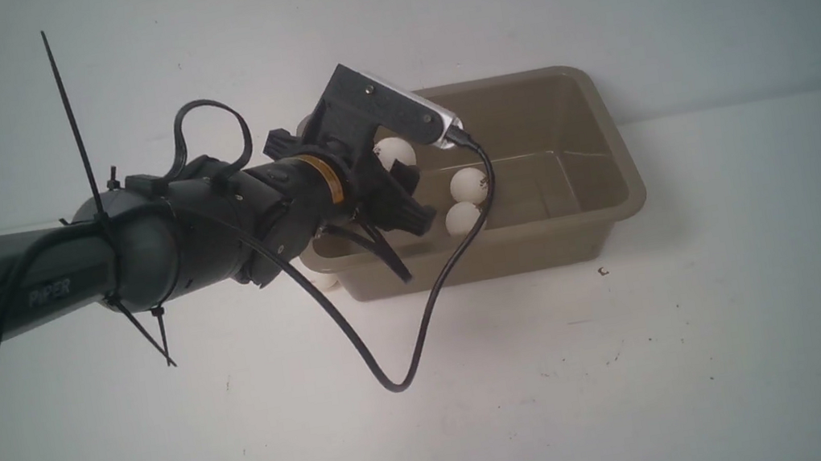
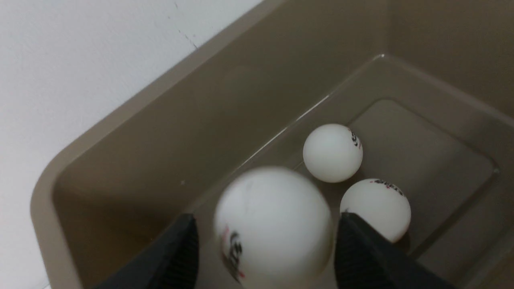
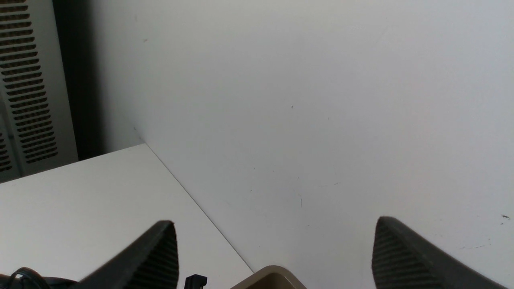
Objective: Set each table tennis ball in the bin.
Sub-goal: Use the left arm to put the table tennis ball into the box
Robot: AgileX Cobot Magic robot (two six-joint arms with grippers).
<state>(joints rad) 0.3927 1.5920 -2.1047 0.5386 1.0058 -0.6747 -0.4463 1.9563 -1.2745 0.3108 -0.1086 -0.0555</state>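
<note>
While left gripper (image 2: 267, 216) hung over taupe rectangular plastic bin (image 1: 511, 252) at centre of front frame, jaws stood apart, blurred white table tennis ball (image 2: 273, 226) between them, slim gap either side. Second ball (image 1: 469, 185) and third ball (image 1: 463, 217) lay just beside each other on bin floor. Fourth ball (image 1: 322, 280) sat on white table (image 1: 646, 390) at bin's lower-left corner, half hidden by bin's rim. Right gripper (image 3: 275, 220) jaws stood wide apart, nothing between.
</note>
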